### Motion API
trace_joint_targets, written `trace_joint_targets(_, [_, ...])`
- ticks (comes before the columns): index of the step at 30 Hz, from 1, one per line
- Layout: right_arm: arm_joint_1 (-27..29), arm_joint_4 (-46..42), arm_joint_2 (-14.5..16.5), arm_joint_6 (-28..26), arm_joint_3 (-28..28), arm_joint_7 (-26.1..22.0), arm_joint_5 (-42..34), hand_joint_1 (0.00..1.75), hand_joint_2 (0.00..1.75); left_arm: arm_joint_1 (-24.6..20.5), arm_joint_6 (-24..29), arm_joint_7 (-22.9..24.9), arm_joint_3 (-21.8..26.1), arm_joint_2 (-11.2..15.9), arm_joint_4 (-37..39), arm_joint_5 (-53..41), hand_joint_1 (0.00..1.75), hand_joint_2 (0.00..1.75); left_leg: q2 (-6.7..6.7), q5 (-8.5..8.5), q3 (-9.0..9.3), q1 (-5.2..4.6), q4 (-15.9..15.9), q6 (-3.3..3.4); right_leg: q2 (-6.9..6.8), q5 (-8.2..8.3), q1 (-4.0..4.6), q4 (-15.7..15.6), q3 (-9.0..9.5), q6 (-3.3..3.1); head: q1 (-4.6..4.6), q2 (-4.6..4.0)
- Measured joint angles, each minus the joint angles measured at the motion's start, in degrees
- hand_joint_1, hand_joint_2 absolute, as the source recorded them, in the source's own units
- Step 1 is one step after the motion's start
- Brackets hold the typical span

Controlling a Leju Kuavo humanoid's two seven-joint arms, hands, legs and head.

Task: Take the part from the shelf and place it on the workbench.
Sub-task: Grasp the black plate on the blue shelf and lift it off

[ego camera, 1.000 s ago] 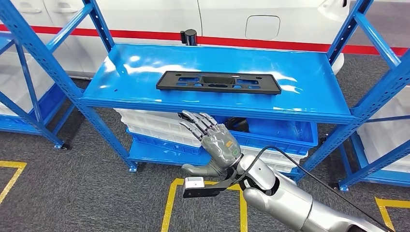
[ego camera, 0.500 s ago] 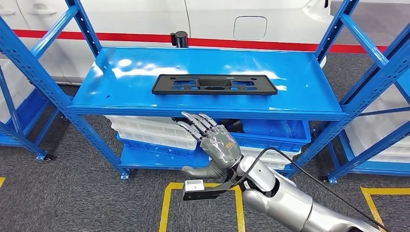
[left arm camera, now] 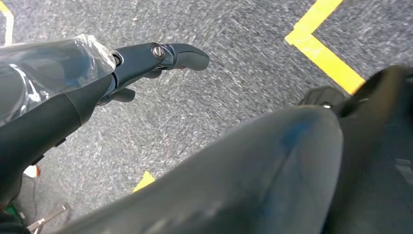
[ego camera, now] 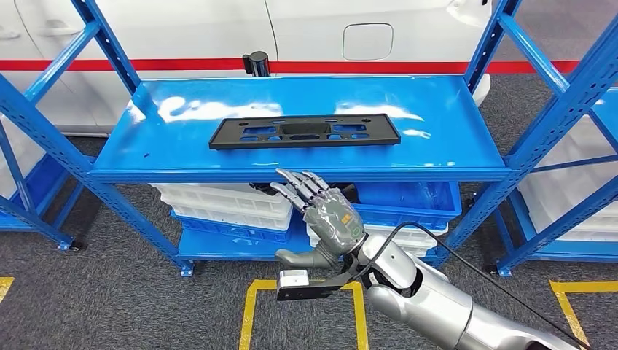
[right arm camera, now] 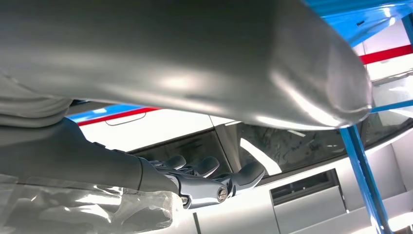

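Grey carpet marked with yellow tape (ego camera: 251, 313) lies under us, and from it rises our right arm, nearest of all. Our right hand (ego camera: 318, 216) hangs in front of the shelf's (ego camera: 466, 138) front edge, just below it, fingers spread and lightly curved, pointing up and away, with nothing in its grasp. Our left hand (left arm camera: 146, 63) hangs low beside our body over the carpet; from its wrist camera we see a thumb and part of a finger, and we cannot tell how far it is open, though nothing appears to be in it.

Behind the right hand, on the lower level, sit white crates (ego camera: 226, 200) and blue bins (ego camera: 408, 200). Above them the blue shelf top carries the part (ego camera: 304, 131), a long flat black plate with cut-outs, lying lengthwise near the middle, a little closer to the front edge than to the back. It is untouched and well apart from the hand. At the back edge stands a small black post (ego camera: 256, 63), and beyond that a white car body with a red stripe (ego camera: 364, 66).

We judge ourselves to be in the approach, with the reach not yet made. Next, the right hand must rise over the front edge and travel forward to the part. Since the plate lies flat, we would likely need to get fingers under a long edge, perhaps by drawing it towards the front edge first.
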Motion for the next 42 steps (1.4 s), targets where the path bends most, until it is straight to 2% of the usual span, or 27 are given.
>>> trace_joint_targets(1, [0.03, 0.01, 0.0, 0.0, 0.02, 0.0, 0.01, 0.0, 0.0, 0.05, -0.01, 0.0, 0.0, 0.0, 0.0, -0.01, 0.0, 0.0, 0.01, 1.21, 0.56, -0.04, -1.42, 0.13, 0.04, -0.04, 0.06, 0.0, 0.08, 0.0, 0.0, -0.01])
trace_joint_targets(3, [0.03, 0.01, 0.0, 0.0, 0.03, 0.0, 0.02, 0.0, 0.0, 0.01, -0.02, 0.0, 0.0, 0.03, 0.0, -0.01, 0.0, 0.0, 0.01, 5.19, 4.42, -0.24, -9.77, 0.82, 0.12, -0.16, 0.16, 0.0, 0.32, 0.08, 0.0, -0.01])
trace_joint_targets(5, [0.02, 0.01, -0.01, 0.0, 0.02, 0.0, 0.02, 0.0, 0.0, -0.14, -0.01, 0.0, 0.0, 0.08, 0.0, -0.02, 0.0, 0.0, 0.08, 7.63, 7.56, -0.59, -16.52, 1.56, 0.16, -0.33, 0.39, 0.04, 0.39, 0.37, 0.02, 0.0])
trace_joint_targets(7, [0.02, 0.01, -0.02, -0.01, 0.02, 0.0, 0.03, 0.0, 0.0, -0.17, -0.01, 0.0, 0.0, 0.12, 0.0, -0.03, 0.0, 0.0, 0.15, 7.93, 8.14, -0.9, -17.9, 2.0, 0.16, -0.4, 0.41, -0.04, 0.38, 0.85, 0.05, -0.01])
trace_joint_targets(9, [0.01, 0.0, -0.03, -0.05, -0.01, 0.0, 0.11, 0.0, 0.0, -0.13, -0.07, 0.0, -0.01, 0.06, 0.0, -0.03, 0.0, 0.0, 0.22, 8.21, 8.51, -0.75, -18.35, 2.54, 0.14, -0.69, 0.31, 0.16, 0.37, 1.43, 0.09, -0.01])
trace_joint_targets(10, [-0.03, -0.01, -0.04, -0.08, -0.03, 0.0, 0.17, 0.0, 0.0, -0.15, -0.1, 0.0, -0.01, 0.04, 0.0, -0.04, 0.0, 0.0, 0.27, 8.37, 8.77, -0.58, -18.62, 2.82, 0.11, -1.42, 0.29, 1.16, 0.0, 1.72, 0.13, -0.02])
trace_joint_targets(11, [-0.04, -0.01, -0.05, -0.13, -0.04, 0.0, 0.22, 0.0, 0.0, -0.19, -0.12, 0.0, -0.01, 0.03, 0.0, -0.05, 0.0, 0.0, 0.33, 8.5, 9.02, -0.4, -18.86, 3.05, 0.09, -2.84, 0.25, 3.54, -1.05, 1.99, 0.18, -0.02])
trace_joint_targets(13, [0.12, 0.01, -0.08, -0.2, -0.05, 0.0, 0.33, 0.0, 0.0, -0.22, -0.16, -0.02, 0.0, 0.06, 0.0, -0.12, 0.0, 0.0, 0.39, 8.49, 9.11, -0.34, -18.93, 3.27, 0.05, -6.63, -0.01, 11.59, -4.88, 2.5, 0.26, -0.01])
trace_joint_targets(14, [0.3, 0.02, -0.09, -0.24, -0.04, 0.0, 0.38, 0.0, 0.0, -0.18, -0.23, -0.04, -0.01, 0.06, 0.0, -0.16, 0.0, 0.0, 0.4, 8.46, 9.13, -0.32, -18.93, 3.3, 0.04, -7.93, -0.15, 15.43, -6.87, 2.72, 0.26, 0.0])
trace_joint_targets(15, [0.48, 0.02, -0.1, -0.28, -0.04, 0.0, 0.44, 0.0, 0.0, -0.1, -0.31, -0.05, -0.01, 0.05, 0.0, -0.19, 0.0, 0.0, 0.4, 8.42, 9.15, -0.27, -18.91, 3.27, 0.04, -8.12, -0.28, 17.41, -8.03, 2.91, 0.26, 0.0])
trace_joint_targets(16, [0.61, 0.03, -0.11, -0.31, -0.03, 0.0, 0.5, 0.0, 0.0, -0.01, -0.38, -0.07, -0.01, 0.05, 0.0, -0.21, 0.0, 0.0, 0.39, 8.35, 9.21, -0.17, -18.89, 3.2, 0.02, -7.15, -0.41, 16.96, -8.0, 3.06, 0.26, 0.0])
trace_joint_targets(17, [0.67, 0.03, -0.11, -0.35, -0.03, 0.02, 0.57, 0.0, 0.0, 0.08, -0.43, -0.07, -0.01, 0.04, 0.0, -0.23, 0.0, 0.0, 0.38, 8.25, 9.34, -0.04, -18.86, 3.05, -0.03, -5.26, -0.59, 14.02, -6.7, 3.21, 0.27, 0.0])
trace_joint_targets(19, [0.7, 0.03, -0.11, -0.39, -0.04, 0.07, 0.79, 0.0, 0.0, 0.15, -0.43, -0.08, 0.0, 0.05, 0.0, -0.31, 0.0, 0.0, 0.3, 7.87, 9.58, 0.03, -18.67, 2.48, -0.11, -1.34, -0.95, 5.21, -2.44, 3.48, 0.3, -0.01])
trace_joint_targets(20, [0.76, 0.02, -0.11, -0.41, -0.04, 0.1, 0.89, 0.0, 0.0, 0.15, -0.43, -0.09, 0.0, 0.05, 0.0, -0.35, 0.0, 0.0, 0.26, 7.7, 9.65, -0.02, -18.59, 2.14, -0.05, -0.26, -1.02, 2.0, -0.89, 3.36, 0.3, -0.01])
trace_joint_targets(21, [0.85, 0.01, -0.11, -0.43, -0.03, 0.11, 0.96, 0.0, 0.0, 0.15, -0.43, -0.1, 0.0, 0.06, 0.0, -0.38, 0.0, 0.0, 0.24, 7.58, 9.67, -0.12, -18.58, 1.78, 0.03, 0.09, -0.99, 0.33, -0.1, 3.1, 0.3, -0.01])
trace_joint_targets(24, [1.09, -0.02, -0.2, -0.49, -0.03, 0.16, 1.01, 0.0, 0.0, 0.2, -0.43, -0.14, -0.02, 0.06, 0.0, -0.4, 0.0, 0.0, 0.27, 7.31, 9.69, 0.13, -18.6, 0.81, 0.21, 0.04, -0.66, -0.04, -0.04, 1.72, 0.28, 0.0])
trace_joint_targets(25, [1.1, -0.04, -0.22, -0.51, -0.04, 0.16, 1.04, 0.0, 0.0, 0.2, -0.43, -0.18, -0.02, 0.06, 0.0, -0.4, 0.0, 0.0, 0.33, 6.59, 9.28, 0.28, -17.59, 0.53, 0.2, 0.09, -0.68, -0.1, 0.01, 1.3, 0.27, 0.0])
trace_joint_targets(26, [1.12, -0.06, -0.24, -0.54, -0.04, 0.16, 1.08, 0.0, 0.0, 0.18, -0.43, -0.22, -0.02, 0.05, 0.0, -0.41, 0.0, 0.0, 0.38, 5.27, 8.27, 0.36, -15.36, 0.31, 0.18, 0.14, -0.74, -0.17, 0.07, 0.95, 0.25, 0.0])
trace_joint_targets(29, [1.39, -0.08, -0.24, -0.57, -0.02, 0.16, 1.28, 0.0, 0.0, 0.23, -0.43, -0.38, -0.02, 0.03, 0.0, -0.47, 0.0, 0.0, 0.47, 0.06, 2.29, 0.37, -3.17, 0.0, 0.15, 0.02, -0.54, -0.17, 0.12, 0.41, 0.21, 0.0])
trace_joint_targets(30, [1.52, -0.08, -0.24, -0.56, -0.02, 0.17, 1.39, 0.0, 0.0, 0.31, -0.43, -0.41, -0.02, 0.03, 0.0, -0.49, 0.0, 0.0, 0.47, -0.45, 0.89, 0.35, -0.61, 0.03, 0.17, -0.03, -0.4, -0.16, 0.14, 0.34, 0.21, -0.01])
trace_joint_targets(31, [1.64, -0.08, -0.24, -0.56, -0.01, 0.17, 1.47, 0.0, 0.0, 0.36, -0.43, -0.42, -0.02, 0.03, 0.0, -0.49, 0.0, 0.0, 0.47, 0.18, 0.61, 0.3, -0.43, 0.18, 0.2, -0.07, -0.28, -0.16, 0.2, 0.28, 0.21, 0.0])
trace_joint_targets(32, [1.71, -0.08, -0.24, -0.55, -0.01, 0.17, 1.55, 0.0, 0.0, 0.37, -0.44, -0.42, -0.03, 0.03, 0.0, -0.49, 0.0, 0.0, 0.46, 1.81, 1.51, 0.2, -2.71, 0.45, 0.26, -0.11, -0.18, -0.16, 0.29, 0.26, 0.21, -0.01])
trace_joint_targets(34, [1.75, -0.09, -0.24, -0.54, -0.02, 0.18, 1.67, 0.0, 0.0, 0.25, -0.44, -0.42, -0.03, 0.04, 0.0, -0.52, 0.0, 0.0, 0.47, 5.82, 5.47, -0.27, -11.45, 1.35, 0.36, -0.24, 0.06, -0.13, 0.48, 0.36, 0.21, -0.01])
trace_joint_targets(36, [1.79, -0.1, -0.26, -0.53, -0.04, 0.21, 1.75, 0.0, 0.0, 0.07, -0.45, -0.42, -0.03, 0.04, 0.0, -0.56, 0.0, 0.0, 0.68, 7.73, 8.25, -0.72, -17.33, 1.93, 0.48, -0.42, 0.32, -0.06, 0.47, 0.66, 0.27, -0.01])
trace_joint_targets(38, [1.84, -0.1, -0.28, -0.52, -0.05, 0.24, 1.81, 0.0, 0.0, 0.07, -0.49, -0.41, -0.04, 0.02, 0.0, -0.57, 0.0, 0.0, 0.85, 7.81, 8.66, -0.84, -18.17, 2.1, 0.49, -0.53, 0.37, -0.06, 0.43, 1.05, 0.35, -0.01])
trace_joint_targets(40, [1.86, -0.13, -0.32, -0.52, -0.08, 0.25, 1.83, 0.0, 0.0, 0.14, -0.49, -0.4, -0.04, -0.05, 0.0, -0.57, 0.0, 0.0, 0.82, 8.02, 8.88, -0.57, -18.54, 2.61, 0.38, -1.19, 0.18, 0.65, 0.24, 1.53, 0.4, 0.0])
trace_joint_targets(42, [1.91, -0.15, -0.38, -0.52, -0.14, 0.26, 1.85, 0.0, 0.0, 0.09, -0.46, -0.39, -0.04, -0.08, 0.01, -0.59, 0.0, 0.0, 0.85, 8.17, 9.19, -0.31, -18.86, 3.11, 0.29, -3.89, 0.02, 5.29, -1.78, 2.01, 0.51, 0.0])
